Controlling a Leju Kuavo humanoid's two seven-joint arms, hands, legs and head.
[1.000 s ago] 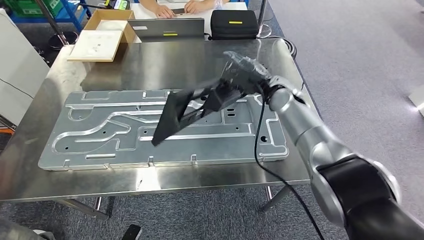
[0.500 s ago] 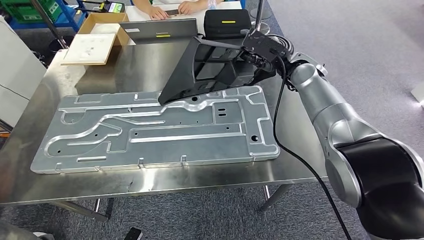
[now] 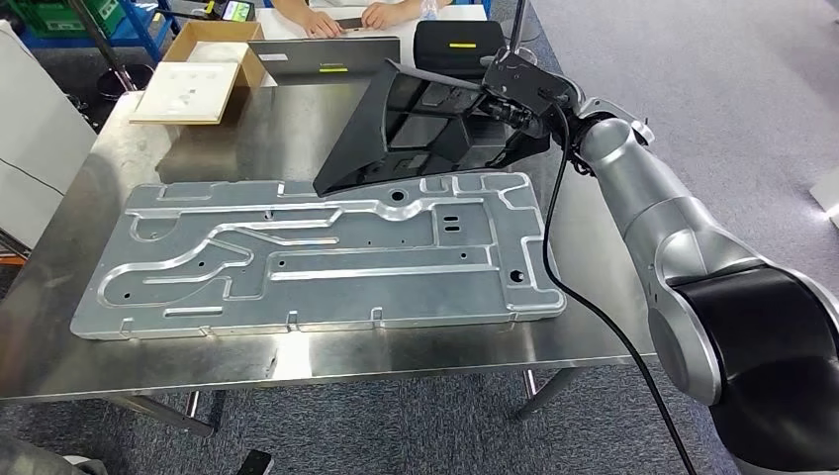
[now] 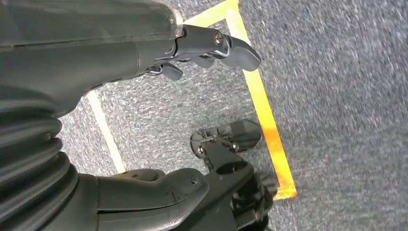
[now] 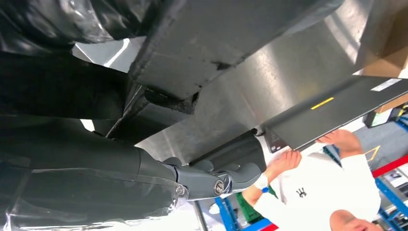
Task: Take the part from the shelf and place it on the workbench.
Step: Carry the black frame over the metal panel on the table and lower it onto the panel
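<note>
Glossy black plastic part (image 3: pixel 416 129), brushed-steel workbench (image 3: pixel 297 129)

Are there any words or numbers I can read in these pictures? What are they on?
Only "Lenovo" on the laptop is clear enough to read.
Laptop: a yellow strip and a white sticker, print too small.
Black case: a yellow strip, no letters to make out.
Person's white shirt: a small dark emblem, not readable as words.
Black part in the right hand: no marking visible.
</note>
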